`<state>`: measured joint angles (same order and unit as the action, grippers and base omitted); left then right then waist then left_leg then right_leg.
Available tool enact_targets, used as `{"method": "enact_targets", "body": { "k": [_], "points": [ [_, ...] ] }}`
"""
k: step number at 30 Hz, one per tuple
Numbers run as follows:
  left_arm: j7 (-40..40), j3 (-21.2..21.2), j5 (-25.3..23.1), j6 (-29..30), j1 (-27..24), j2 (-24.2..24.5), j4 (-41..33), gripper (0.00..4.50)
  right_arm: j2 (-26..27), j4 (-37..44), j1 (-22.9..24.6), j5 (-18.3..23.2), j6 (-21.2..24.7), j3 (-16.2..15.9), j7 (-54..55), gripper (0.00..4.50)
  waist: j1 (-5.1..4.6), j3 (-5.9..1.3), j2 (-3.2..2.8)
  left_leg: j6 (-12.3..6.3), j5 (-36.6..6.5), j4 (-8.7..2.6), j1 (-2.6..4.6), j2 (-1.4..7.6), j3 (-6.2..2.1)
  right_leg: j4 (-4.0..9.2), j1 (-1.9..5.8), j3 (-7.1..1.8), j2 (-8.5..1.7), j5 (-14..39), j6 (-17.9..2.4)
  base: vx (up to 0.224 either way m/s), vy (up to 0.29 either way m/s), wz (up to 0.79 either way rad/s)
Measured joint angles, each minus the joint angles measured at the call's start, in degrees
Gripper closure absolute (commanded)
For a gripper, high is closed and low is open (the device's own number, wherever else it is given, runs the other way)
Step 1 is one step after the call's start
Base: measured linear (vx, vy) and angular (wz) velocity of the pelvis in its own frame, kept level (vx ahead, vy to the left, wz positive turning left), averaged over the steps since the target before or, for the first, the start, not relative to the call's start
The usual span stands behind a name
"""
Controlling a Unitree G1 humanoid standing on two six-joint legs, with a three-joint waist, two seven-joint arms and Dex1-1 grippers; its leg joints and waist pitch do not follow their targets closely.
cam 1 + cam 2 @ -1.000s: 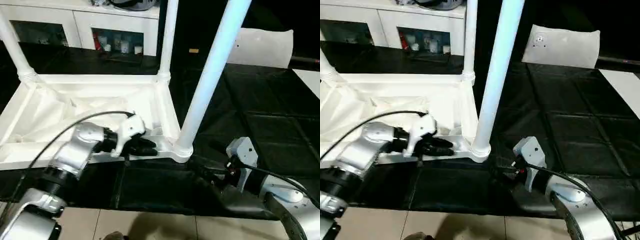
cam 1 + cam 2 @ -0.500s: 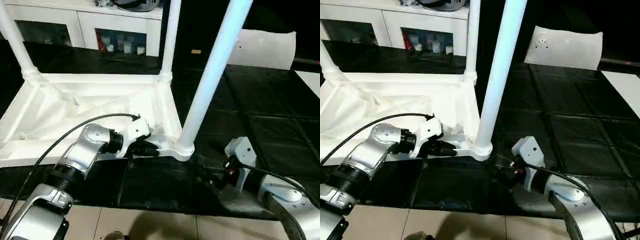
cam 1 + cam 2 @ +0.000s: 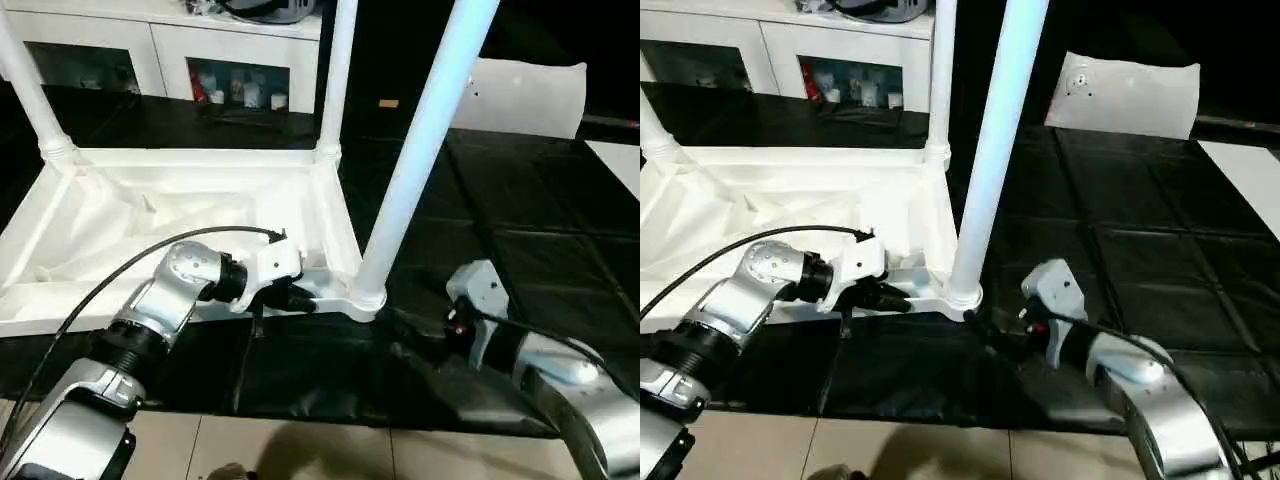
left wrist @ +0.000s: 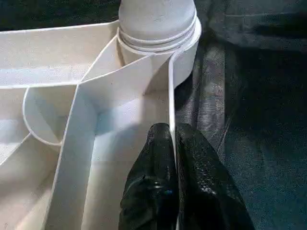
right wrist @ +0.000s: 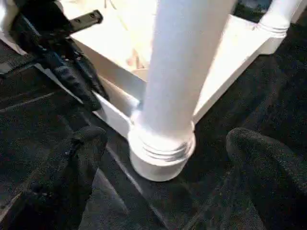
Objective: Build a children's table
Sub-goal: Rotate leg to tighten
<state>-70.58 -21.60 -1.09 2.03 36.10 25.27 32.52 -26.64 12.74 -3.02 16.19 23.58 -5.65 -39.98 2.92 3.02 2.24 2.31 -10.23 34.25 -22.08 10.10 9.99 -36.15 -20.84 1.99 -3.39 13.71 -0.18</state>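
Lying upside down on the black mat (image 3: 520, 250), the tabletop (image 3: 150, 220) showed its ribbed underside, with three tube legs rising from its corner sockets: the near leg (image 3: 420, 140) in the near right corner, the far right leg (image 3: 335, 80) behind it, and the far left leg (image 3: 28, 85) at the picture's left edge. The left gripper (image 3: 300, 298) sat at the tabletop's near rim, just beside the near leg's socket (image 3: 365, 298). In the left wrist view its two black fingers (image 4: 153, 191) stood pressed together on the thin upright wall of that rim, one on either side, so the jaws were clamped on the tabletop's edge. The right gripper (image 5: 163, 158) hung low over the mat on the other side of the same socket, its jaws spread wide apart with the base of the near leg between them and touching neither finger. A white cabinet (image 3: 200, 60) with glass doors stood behind the table, and a flat white board (image 3: 525, 95) lay on the mat further back to the right
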Motion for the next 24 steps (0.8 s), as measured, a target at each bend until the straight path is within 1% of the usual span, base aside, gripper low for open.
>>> {"method": "enact_targets", "body": {
  "k": [4,6,7,10,12,16,18,20,22,24],
  "points": [
    [-5.6,-0.4,1.4,-2.0,0.2,0.6,1.1,4.44,-0.6,-4.8,-3.7,2.3,-2.0,-0.3,-6.7,0.00,0.27,0.01,-0.01,-0.01,0.0,-0.02,-0.05,0.01,0.00,0.01,-0.02,0.04,0.00,0.0,0.0,0.000,0.000,0.00],
    [-7.8,-0.8,1.6,-3.5,0.4,1.1,1.5,4.44,-0.7,-6.5,-4.9,4.0,-3.1,-0.7,-10.8,0.00,0.75,0.01,-0.01,-0.04,0.0,-0.01,-0.08,0.04,0.00,0.01,-0.01,0.12,0.00,0.1,-0.1,0.000,0.000,0.00],
    [-8.7,-0.9,1.7,-3.9,0.4,1.5,1.5,4.50,-0.8,-7.4,-5.7,4.4,-3.4,-1.2,-12.7,0.29,0.80,0.01,-0.01,-0.12,0.1,-0.01,-0.10,0.04,0.00,0.00,-0.01,0.14,-0.01,0.1,-0.1,0.000,0.000,0.00],
    [-10.6,-1.3,1.7,-5.0,0.4,2.0,1.5,4.50,-0.9,-9.5,-6.5,5.2,-4.2,-2.0,-16.7,0.41,1.21,0.01,0.02,-0.25,0.2,0.00,-0.13,0.03,0.02,0.00,0.02,0.19,-0.08,0.1,-0.1,0.000,0.000,0.00],
    [-11.9,-1.7,1.7,-5.7,0.5,2.4,1.5,4.50,-1.2,-11.4,-7.9,5.5,-4.5,-3.2,-19.5,0.71,1.25,0.01,0.02,-0.31,0.2,0.03,-0.13,0.02,0.04,-0.01,0.02,0.19,-0.10,0.0,-0.2,0.000,0.000,0.00],
    [-14.2,-2.1,1.7,-7.3,0.6,2.8,1.6,4.50,-1.3,-14.5,-10.2,5.6,-5.7,-5.0,-24.1,0.86,1.81,0.04,0.07,-0.33,0.3,0.03,-0.12,0.02,0.05,-0.06,0.01,0.20,-0.11,-0.1,-0.2,0.000,0.000,0.00],
    [-15.8,-2.5,1.7,-7.9,0.9,3.2,1.6,4.50,-1.2,-17.2,-12.1,5.3,-6.6,-6.2,-26.1,1.13,2.17,0.05,0.08,-0.33,0.3,0.03,-0.12,0.02,0.06,-0.07,0.02,0.22,-0.11,-0.1,-0.3,0.000,0.000,0.00],
    [-16.7,-2.8,1.7,-8.5,1.0,3.4,1.6,4.50,-1.2,-18.4,-13.0,5.1,-6.9,-6.5,-27.2,1.27,2.47,0.05,0.09,-0.33,0.3,0.03,-0.14,0.02,0.07,-0.08,0.03,0.24,-0.14,-0.1,-0.3,0.000,0.000,0.00],
    [-17.1,-3.0,1.7,-8.7,1.1,3.5,1.6,4.50,-1.1,-18.9,-13.6,4.7,-7.6,-7.3,-28.4,1.57,2.55,0.06,0.11,-0.33,0.3,0.03,-0.15,0.02,0.08,-0.07,0.02,0.24,-0.14,-0.1,-0.3,0.000,0.000,0.00],
    [-17.5,-3.0,1.6,-8.8,1.2,3.6,1.7,4.50,-1.1,-20.2,-14.0,4.5,-7.8,-7.8,-29.4,1.72,2.51,0.07,0.13,-0.34,0.3,0.03,-0.17,0.02,0.11,-0.06,0.00,0.22,-0.15,-0.1,-0.3,0.000,0.000,0.00]
  ]
}}
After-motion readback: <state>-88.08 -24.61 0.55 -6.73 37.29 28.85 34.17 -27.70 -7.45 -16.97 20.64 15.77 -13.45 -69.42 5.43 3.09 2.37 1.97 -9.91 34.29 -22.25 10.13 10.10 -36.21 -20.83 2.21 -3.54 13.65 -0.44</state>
